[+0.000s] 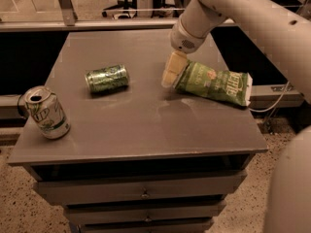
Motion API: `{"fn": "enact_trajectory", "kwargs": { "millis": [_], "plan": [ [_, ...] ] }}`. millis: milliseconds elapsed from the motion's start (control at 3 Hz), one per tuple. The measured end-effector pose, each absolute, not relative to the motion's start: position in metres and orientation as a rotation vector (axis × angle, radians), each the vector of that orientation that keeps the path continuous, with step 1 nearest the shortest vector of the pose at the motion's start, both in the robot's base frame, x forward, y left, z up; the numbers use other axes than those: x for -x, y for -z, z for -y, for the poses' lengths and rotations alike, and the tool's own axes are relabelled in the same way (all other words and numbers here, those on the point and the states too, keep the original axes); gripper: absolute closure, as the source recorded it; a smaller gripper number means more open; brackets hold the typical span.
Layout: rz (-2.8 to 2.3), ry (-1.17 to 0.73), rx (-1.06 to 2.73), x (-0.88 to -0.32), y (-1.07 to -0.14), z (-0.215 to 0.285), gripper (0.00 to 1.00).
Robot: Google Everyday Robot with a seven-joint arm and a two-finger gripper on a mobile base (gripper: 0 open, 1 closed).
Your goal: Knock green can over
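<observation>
The green can (107, 78) lies on its side on the grey table top (141, 125), left of centre, its silver top pointing left. My gripper (171, 74) hangs from the white arm at the table's middle right, well to the right of the can and not touching it. The gripper sits just above the table, right at the left end of a green crisp bag (214, 82).
A white-and-green 7UP can (47, 112) stands upright near the table's front left corner. The crisp bag lies flat at the right side. Drawers (146, 193) are under the table top. My arm fills the upper right and right edge.
</observation>
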State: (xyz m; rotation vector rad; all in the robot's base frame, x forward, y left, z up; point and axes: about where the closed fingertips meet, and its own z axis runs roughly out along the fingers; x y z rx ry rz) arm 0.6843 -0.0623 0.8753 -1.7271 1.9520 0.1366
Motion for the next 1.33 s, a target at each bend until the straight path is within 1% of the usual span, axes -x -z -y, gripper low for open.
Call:
{"fn": "enact_trajectory", "kwargs": {
  "millis": [333, 667, 1000, 1333],
  "plan": [
    [-2.023, -0.147, 1.447, -0.680, -0.877, 0.112, 0.00],
    [-1.976, -0.204, 1.138, -0.668, -0.886, 0.153, 0.00],
    [-1.882, -0.201, 0.949, -0.678, -0.905, 0.174, 0.00],
    [-1.747, -0.160, 0.792, -0.699, -0.935, 0.198, 0.00]
  ]
}}
